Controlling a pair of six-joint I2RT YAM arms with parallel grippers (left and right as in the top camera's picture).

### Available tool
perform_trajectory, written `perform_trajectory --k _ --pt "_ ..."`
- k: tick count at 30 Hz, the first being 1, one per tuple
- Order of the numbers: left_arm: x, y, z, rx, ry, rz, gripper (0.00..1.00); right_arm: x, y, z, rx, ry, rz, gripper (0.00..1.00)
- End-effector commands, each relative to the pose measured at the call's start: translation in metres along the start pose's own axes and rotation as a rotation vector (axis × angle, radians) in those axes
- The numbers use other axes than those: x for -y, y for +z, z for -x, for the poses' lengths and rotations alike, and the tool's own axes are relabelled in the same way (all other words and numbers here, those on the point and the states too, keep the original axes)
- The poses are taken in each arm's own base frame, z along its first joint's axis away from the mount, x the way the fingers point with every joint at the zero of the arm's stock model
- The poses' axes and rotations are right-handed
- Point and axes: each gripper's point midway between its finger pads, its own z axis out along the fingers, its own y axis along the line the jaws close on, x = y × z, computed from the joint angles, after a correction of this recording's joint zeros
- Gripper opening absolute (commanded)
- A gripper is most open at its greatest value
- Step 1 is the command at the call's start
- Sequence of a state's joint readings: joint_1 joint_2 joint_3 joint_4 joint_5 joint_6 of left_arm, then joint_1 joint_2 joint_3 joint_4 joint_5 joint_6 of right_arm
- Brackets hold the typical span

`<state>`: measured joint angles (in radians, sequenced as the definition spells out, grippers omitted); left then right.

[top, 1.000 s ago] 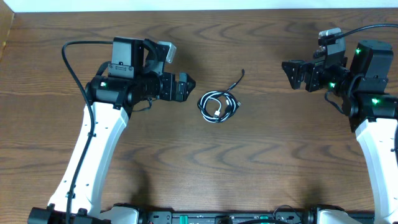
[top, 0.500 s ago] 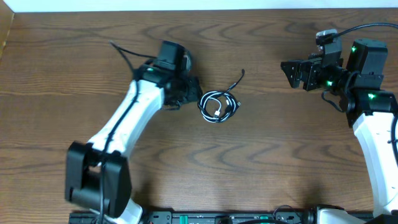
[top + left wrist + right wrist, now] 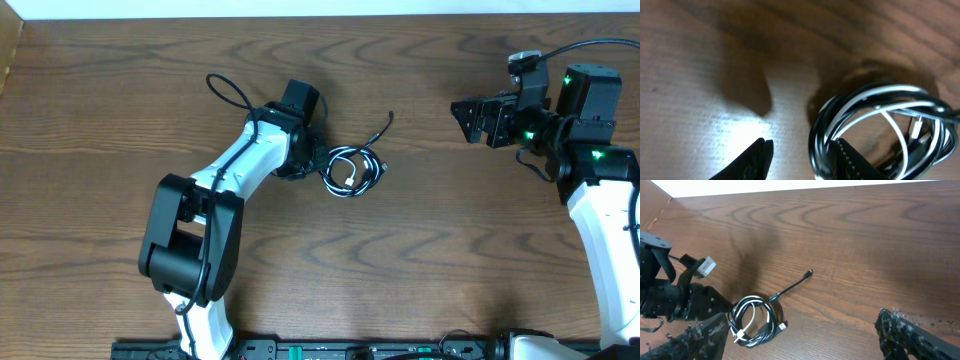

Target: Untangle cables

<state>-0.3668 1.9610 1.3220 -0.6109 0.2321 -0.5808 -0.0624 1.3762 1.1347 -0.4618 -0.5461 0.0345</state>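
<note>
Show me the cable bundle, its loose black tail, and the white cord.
cable bundle (image 3: 347, 151), overhead view, top of the coil
loose black tail (image 3: 810, 272), right wrist view, its tip
white cord (image 3: 865, 95), left wrist view, upper arc

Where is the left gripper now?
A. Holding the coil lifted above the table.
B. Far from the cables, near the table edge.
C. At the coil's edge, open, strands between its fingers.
C: in the left wrist view the left gripper is open, its fingers either side of the cables' edge strands, which lie on the table.
</note>
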Motion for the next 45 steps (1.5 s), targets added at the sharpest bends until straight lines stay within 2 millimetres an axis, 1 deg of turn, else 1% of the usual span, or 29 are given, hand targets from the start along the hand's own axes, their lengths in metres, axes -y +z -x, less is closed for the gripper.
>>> perform_trajectory --k 1,3,6,9,10,11,15,17,19,20,24,28,29,32,34,35,39,45 --pt "0.004 0.01 0.005 0.017 -0.009 0.003 0.41 -0.004 -0.001 0.005 0.007 0.001 0.011 0.91" --pt "0.006 0.016 0.004 0.014 -0.004 0.004 0.41 -0.004 -0.001 0.005 0.007 0.001 0.01 0.91" --pt "0.004 0.025 -0.001 -0.006 0.0 0.018 0.37 -0.004 -0.001 0.004 0.004 0.004 0.01 0.91" --pt "0.001 0.032 -0.004 -0.02 -0.001 0.029 0.22 -0.004 -0.001 0.002 -0.003 0.008 0.01 0.91" --pt "0.001 0.033 -0.004 -0.022 -0.002 0.03 0.14 -0.004 -0.001 0.001 -0.006 0.009 0.01 0.91" --pt "0.001 0.033 -0.004 -0.023 -0.002 0.031 0.08 -0.004 -0.001 0.001 -0.007 0.01 0.01 0.92" --pt "0.003 0.03 -0.002 -0.016 0.0 0.018 0.07 -0.004 -0.001 0.001 -0.009 0.011 0.01 0.92" --pt "0.012 0.021 0.0 -0.006 0.023 -0.017 0.07 -0.004 -0.001 0.001 -0.009 0.012 0.01 0.91" --pt "0.029 0.003 0.006 0.023 0.09 -0.087 0.08 -0.006 0.0 0.0 -0.01 0.009 0.013 0.92" --pt "0.046 -0.019 0.012 0.07 0.146 -0.151 0.07 -0.009 0.001 0.0 -0.013 0.003 0.02 0.92" --pt "0.072 -0.077 0.027 0.216 0.214 -0.256 0.08 -0.02 0.005 0.001 -0.012 -0.02 0.042 0.91" --pt "0.088 -0.121 0.032 0.313 0.241 -0.333 0.07 -0.034 0.011 0.003 -0.006 -0.032 0.072 0.9" --pt "0.091 -0.129 0.032 0.326 0.246 -0.35 0.08 -0.037 0.013 0.003 -0.005 -0.024 0.08 0.9" --pt "0.094 -0.146 0.031 0.353 0.226 -0.381 0.08 -0.048 0.021 0.004 -0.005 0.01 0.107 0.89" --pt "0.096 -0.152 0.031 0.36 0.209 -0.392 0.07 -0.054 0.026 0.004 -0.007 0.026 0.121 0.88" --pt "0.097 -0.158 0.031 0.365 0.18 -0.407 0.07 -0.06 0.033 0.002 -0.015 0.05 0.138 0.86" --pt "0.099 -0.164 0.034 0.374 0.131 -0.431 0.08 -0.068 0.049 -0.005 -0.048 0.129 0.159 0.8" --pt "0.098 -0.167 0.04 0.376 0.044 -0.454 0.07 -0.072 0.076 -0.028 -0.138 0.236 0.167 0.76"
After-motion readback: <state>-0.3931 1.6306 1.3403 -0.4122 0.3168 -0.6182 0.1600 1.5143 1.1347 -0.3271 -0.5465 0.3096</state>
